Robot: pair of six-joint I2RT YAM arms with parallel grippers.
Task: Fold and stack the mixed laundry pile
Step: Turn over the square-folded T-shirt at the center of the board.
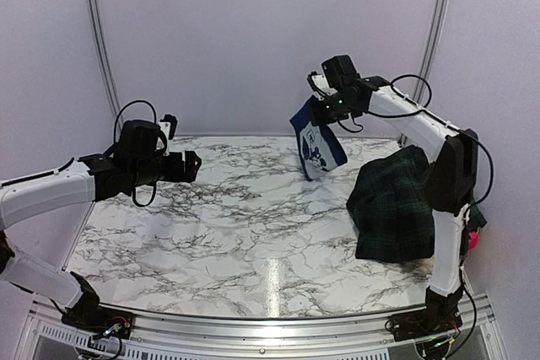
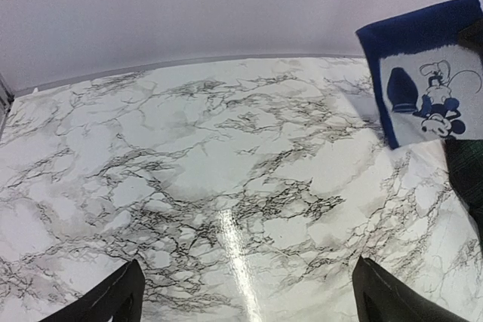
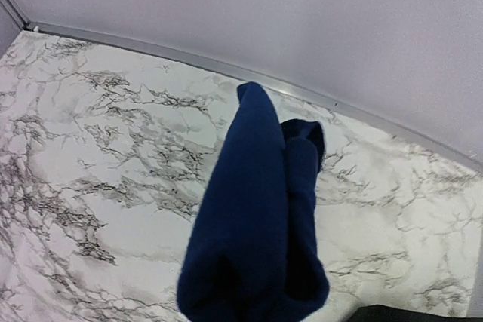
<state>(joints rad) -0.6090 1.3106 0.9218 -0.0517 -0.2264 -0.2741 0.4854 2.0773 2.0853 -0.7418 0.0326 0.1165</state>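
Note:
A navy-blue cloth [image 1: 319,147] with a white cartoon print hangs in the air over the back right of the marble table [image 1: 211,225]. My right gripper [image 1: 324,112] is shut on its top edge. In the right wrist view the navy-blue cloth [image 3: 256,216] droops straight down and hides the fingers. The left wrist view shows the same cloth [image 2: 423,96] at the upper right. A dark green-and-navy plaid garment [image 1: 395,204] lies bunched on the table's right side. My left gripper [image 1: 190,166] hovers over the left side, open, with nothing between its fingers [image 2: 121,299].
A small pink piece [image 1: 473,239] shows behind the right arm at the table's right edge. Pale walls close in the back and both sides. A metal rail [image 1: 253,326] runs along the near edge.

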